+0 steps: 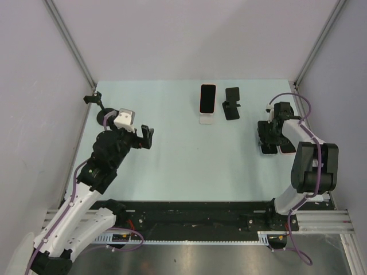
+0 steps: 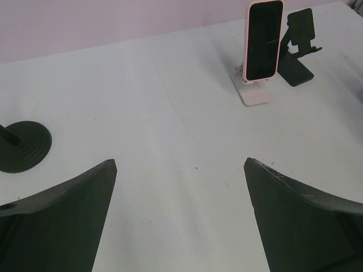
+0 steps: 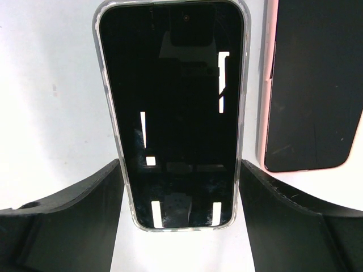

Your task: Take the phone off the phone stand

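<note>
I see pink phone point(image 1: 207, 98) on white stand point(image 1: 206, 119). Left claw point(image 2: 180, 164) wide open, empty, facing it. Right claw point(image 3: 180, 170) closed on flat phone's edges. Placing step, I judge; next: open right claw, release flat phone.

The phone point(image 1: 207, 98) point(image 2: 264, 39) has a dark, unlit screen and a pale pink case. It stands in portrait on the stand point(image 1: 206, 119) point(image 2: 253, 93), leaning back a little, with its screen facing the near edge. The stand is white, and its flat base rests on the bench point(image 1: 172, 154) and reaches out in front of the phone's lower edge. The pair sits toward the far middle of the bench, just left of a black stand point(image 1: 231, 104).
</note>
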Action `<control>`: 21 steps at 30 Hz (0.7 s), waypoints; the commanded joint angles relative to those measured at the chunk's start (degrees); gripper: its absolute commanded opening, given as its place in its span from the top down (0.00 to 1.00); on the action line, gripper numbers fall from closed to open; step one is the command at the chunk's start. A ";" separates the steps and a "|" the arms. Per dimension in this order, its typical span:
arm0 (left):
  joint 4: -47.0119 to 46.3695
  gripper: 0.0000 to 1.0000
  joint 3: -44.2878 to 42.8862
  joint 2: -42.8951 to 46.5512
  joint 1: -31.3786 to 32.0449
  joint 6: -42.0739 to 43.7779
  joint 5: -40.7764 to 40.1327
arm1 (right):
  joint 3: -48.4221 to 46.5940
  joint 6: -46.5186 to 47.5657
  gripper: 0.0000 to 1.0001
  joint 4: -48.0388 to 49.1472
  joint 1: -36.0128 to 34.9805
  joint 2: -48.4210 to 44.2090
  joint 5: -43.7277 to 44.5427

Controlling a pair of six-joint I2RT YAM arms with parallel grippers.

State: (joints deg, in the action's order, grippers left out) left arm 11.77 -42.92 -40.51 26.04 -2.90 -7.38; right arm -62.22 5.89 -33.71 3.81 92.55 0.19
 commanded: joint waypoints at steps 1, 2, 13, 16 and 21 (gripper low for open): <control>-0.52 0.00 0.29 1.14 1.38 2.72 -2.73 | -1.86 4.21 1.00 2.95 1.02 1.84 -0.89; -0.43 0.00 0.29 1.31 1.47 2.72 -2.82 | -1.86 4.56 1.00 3.04 1.19 2.71 -2.11; -0.43 0.00 0.46 1.93 1.99 4.30 -3.43 | -1.51 2.11 1.00 5.76 3.22 9.31 -2.74; -0.43 0.00 0.46 1.84 1.99 4.39 -3.35 | -0.19 1.93 0.97 7.69 3.66 9.14 -1.51; -0.34 0.00 0.46 1.49 1.99 4.48 -3.17 | 0.43 2.02 0.91 8.14 4.36 9.40 -1.51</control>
State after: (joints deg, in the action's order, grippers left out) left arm 12.16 -42.83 -39.24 27.62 -0.91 -10.26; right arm -62.19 8.19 -28.10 7.51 101.25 -2.20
